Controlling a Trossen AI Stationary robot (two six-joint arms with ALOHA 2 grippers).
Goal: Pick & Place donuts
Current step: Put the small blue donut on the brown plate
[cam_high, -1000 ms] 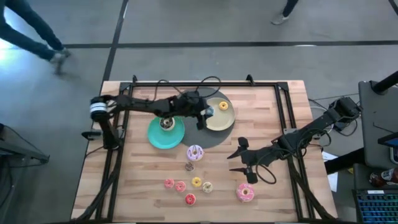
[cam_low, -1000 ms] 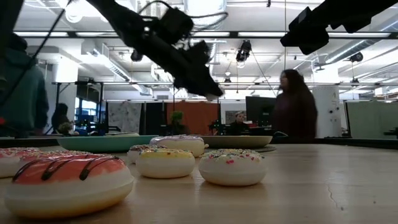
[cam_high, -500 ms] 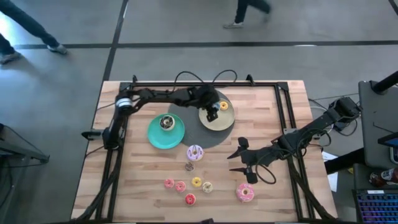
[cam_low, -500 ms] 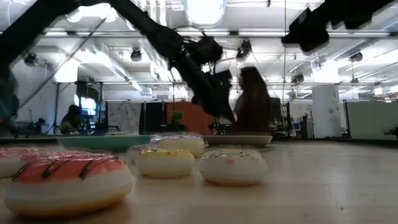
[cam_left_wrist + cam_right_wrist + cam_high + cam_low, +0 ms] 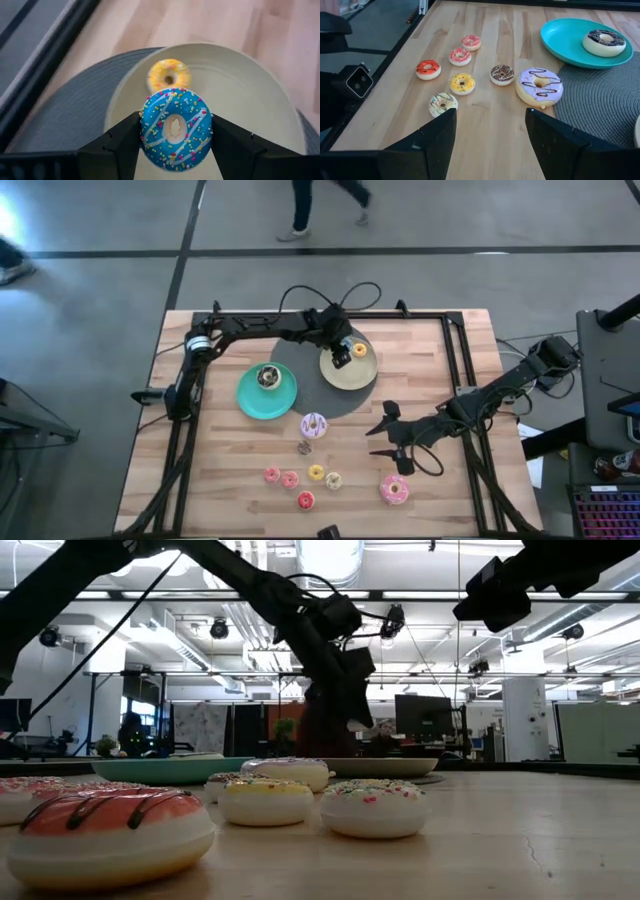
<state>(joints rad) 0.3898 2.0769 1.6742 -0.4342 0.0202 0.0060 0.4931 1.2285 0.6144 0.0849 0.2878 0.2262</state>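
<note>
The wooden desk [image 5: 240, 460] carried a dark round mat [image 5: 300, 385] near its far edge, and on the mat lay 2 plates: a teal plate [image 5: 250, 402] toward the left edge and a pale-yellow plate [image 5: 362, 378] just beside it toward the centre.

The left arm reached along the far edge, and its left gripper [image 5: 175, 145] hung over the pale-yellow plate [image 5: 240, 90], its fingers [image 5: 122, 145] closed narrowly on either side of a blue donut [image 5: 175, 130] with white stripes and sprinkles. A small yellow donut [image 5: 168, 75] lay on that plate beyond the held one. The right arm came in from the right edge, and its right gripper [image 5: 385, 442] waited over the desk's front half with its fingers spread and nothing between them.

On the teal plate [image 5: 565, 45] sat a white donut with brown icing [image 5: 604, 42]. A lilac donut [image 5: 540, 87] lay on the desk, touching the mat's front rim, and a large pink donut [image 5: 394, 490] lay near the front edge, close to the right gripper.

A small brown donut [image 5: 502, 74] lay just beside the lilac one. Toward the front edge lay 5 more tiny donuts: 2 pink [image 5: 460, 56], 1 red [image 5: 428, 69], 1 yellow [image 5: 462, 83] and 1 white one with dark streaks [image 5: 443, 103].
</note>
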